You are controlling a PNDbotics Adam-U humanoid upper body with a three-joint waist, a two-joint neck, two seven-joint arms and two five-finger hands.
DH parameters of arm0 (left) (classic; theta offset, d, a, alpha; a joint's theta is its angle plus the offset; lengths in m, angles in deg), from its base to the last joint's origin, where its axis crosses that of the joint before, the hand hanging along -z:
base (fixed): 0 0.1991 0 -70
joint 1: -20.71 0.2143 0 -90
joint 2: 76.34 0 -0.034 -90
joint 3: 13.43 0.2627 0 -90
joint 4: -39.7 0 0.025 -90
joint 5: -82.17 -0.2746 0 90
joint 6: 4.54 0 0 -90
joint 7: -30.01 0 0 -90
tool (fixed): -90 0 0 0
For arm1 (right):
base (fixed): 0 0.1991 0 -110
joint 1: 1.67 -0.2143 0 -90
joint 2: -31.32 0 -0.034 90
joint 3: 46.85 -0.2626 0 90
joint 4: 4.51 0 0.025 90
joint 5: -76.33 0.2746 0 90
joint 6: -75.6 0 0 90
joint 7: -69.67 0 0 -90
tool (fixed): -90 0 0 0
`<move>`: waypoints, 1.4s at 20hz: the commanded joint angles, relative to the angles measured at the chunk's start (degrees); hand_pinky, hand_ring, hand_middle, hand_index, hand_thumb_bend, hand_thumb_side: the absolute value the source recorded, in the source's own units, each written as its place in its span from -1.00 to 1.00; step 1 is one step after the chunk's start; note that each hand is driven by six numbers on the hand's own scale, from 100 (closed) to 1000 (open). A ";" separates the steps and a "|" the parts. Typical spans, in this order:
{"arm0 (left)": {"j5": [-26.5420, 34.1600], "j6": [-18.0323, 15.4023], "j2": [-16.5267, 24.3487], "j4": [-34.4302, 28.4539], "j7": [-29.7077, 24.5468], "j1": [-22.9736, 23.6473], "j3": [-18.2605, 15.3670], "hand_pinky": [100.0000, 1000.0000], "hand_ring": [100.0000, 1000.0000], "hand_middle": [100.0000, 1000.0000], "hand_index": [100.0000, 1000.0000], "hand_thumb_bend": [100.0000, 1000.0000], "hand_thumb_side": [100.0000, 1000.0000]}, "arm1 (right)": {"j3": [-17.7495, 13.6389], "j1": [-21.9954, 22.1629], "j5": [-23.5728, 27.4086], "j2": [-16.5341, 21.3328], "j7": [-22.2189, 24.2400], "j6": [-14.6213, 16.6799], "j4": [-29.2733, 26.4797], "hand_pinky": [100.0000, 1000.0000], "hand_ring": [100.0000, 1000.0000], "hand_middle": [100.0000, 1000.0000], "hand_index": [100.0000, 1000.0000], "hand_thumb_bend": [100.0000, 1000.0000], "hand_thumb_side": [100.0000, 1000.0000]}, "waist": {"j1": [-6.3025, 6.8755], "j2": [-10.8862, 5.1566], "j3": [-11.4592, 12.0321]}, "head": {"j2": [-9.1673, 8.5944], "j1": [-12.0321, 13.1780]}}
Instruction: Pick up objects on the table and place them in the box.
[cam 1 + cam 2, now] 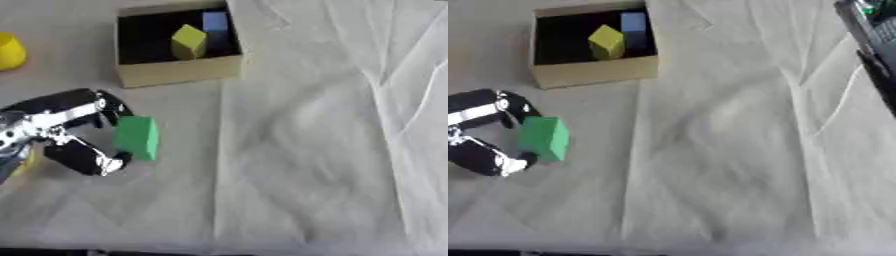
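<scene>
My left hand pinches one green block; beyond it, the box holds two blocks, one yellow, one blue.

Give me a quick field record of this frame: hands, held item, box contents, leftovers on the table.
left hand: curled round the green block, near the left edge
green block: in the hand, in front of the box
right hand: only a dark arm part shows at the upper right
box: open cardboard, dark inside
box contents: yellow block, blue block
outside box: yellow object at the far left
surface: white cloth, creased
</scene>
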 commanded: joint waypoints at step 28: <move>-13.73 -15.59 -19.09 48.46 10.02 -22.96 -16.24 0.46 0.52 0.39 0.47 -0.64 -0.85 | -0.65 -4.36 0.71 0.03 0.98 1.23 -0.91 0.55 0.51 0.43 0.62 -1.00 0.27 | -0.17 -0.08 -3.36 | 0.22 0.86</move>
